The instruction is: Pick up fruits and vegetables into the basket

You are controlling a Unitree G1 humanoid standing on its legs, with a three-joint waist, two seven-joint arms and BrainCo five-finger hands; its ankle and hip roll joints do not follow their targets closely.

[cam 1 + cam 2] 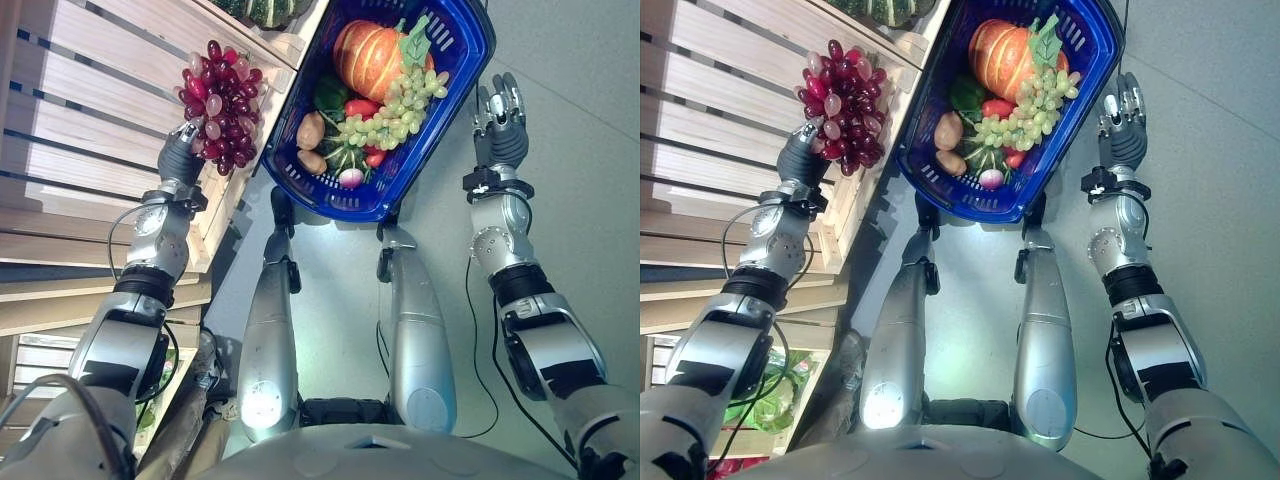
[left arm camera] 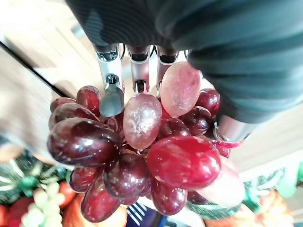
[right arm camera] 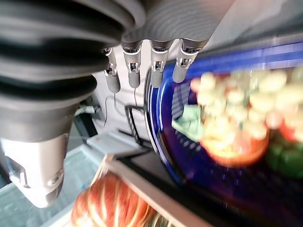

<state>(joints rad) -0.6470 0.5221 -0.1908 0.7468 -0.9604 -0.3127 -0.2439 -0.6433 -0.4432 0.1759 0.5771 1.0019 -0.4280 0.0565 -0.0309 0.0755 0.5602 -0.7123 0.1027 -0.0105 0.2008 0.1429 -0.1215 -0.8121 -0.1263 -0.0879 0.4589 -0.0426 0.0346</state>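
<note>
My left hand (image 1: 183, 150) is shut on a bunch of dark red grapes (image 1: 222, 105), held up in front of the wooden crate shelf, just left of the blue basket (image 1: 452, 95). In the left wrist view the grapes (image 2: 142, 151) hang past my fingers (image 2: 111, 97), which curl onto the bunch. The basket holds an orange pumpkin (image 1: 368, 55), green grapes (image 1: 395, 108), a potato (image 1: 310, 130), a red pepper (image 1: 360, 106) and other vegetables. My right hand (image 1: 500, 115) is open beside the basket's right rim, fingers straight, holding nothing. The right wrist view shows the basket (image 3: 199, 156) past those fingers (image 3: 158, 71).
Pale wooden slatted crates (image 1: 80, 110) fill the left side. A striped green squash (image 1: 265, 10) lies on the shelf above the grapes. Grey floor (image 1: 590, 170) lies to the right. Another orange pumpkin (image 3: 109, 203) appears in the right wrist view.
</note>
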